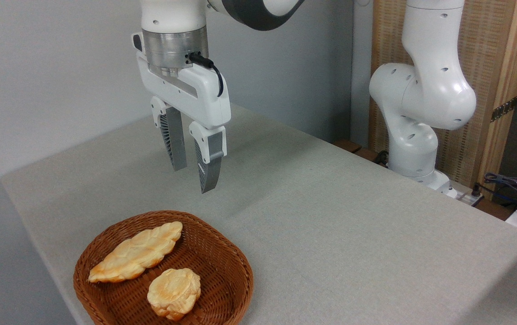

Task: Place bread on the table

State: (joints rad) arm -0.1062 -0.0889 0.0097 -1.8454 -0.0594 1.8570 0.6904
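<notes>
Camera view is showing a round, lumpy-edged bread [174, 292] with a browned top lying in a brown woven wicker basket [233, 266] beside a longer braided loaf [137, 252]. Cloth-covered table [353, 225] is looking plain, grey-beige. Above, the gripper [193, 174] is hanging fully open, its ribbed fingers [173, 140] gripping nothing. No writing is readable.

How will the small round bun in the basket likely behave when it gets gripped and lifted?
The bun looks puffy, so probably light and somewhat squashable. Its lumpy scalloped edge should resist slipping. It lies flat in the basket, so it seems unlikely to roll. The open tool hangs above, not touching it.
</notes>
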